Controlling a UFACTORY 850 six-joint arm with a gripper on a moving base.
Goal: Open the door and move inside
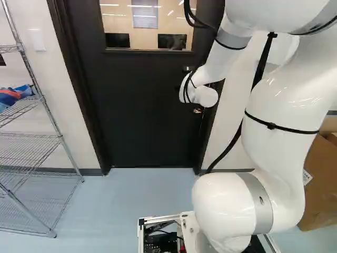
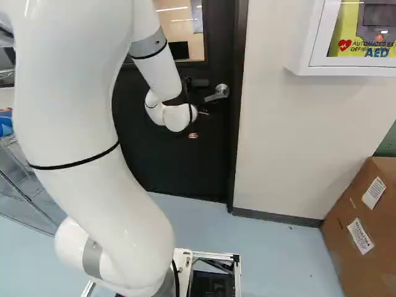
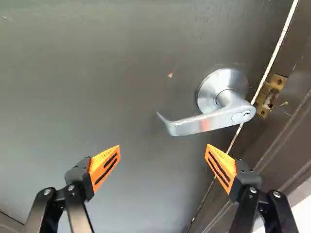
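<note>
Silver lever (image 3: 214, 119), R base/wrist vws, brass plate (image 3: 266, 103), wrist only

"AED", "DEFIBRILLATOR" on yellow panel (image 2: 348, 25) in white wall cabinet (image 2: 346, 66); labels (image 2: 361, 236) on cardboard box (image 2: 352, 275) unreadable

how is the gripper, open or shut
Open: in the wrist view the gripper has its orange pads wide apart, neither touching the door handle.
</note>
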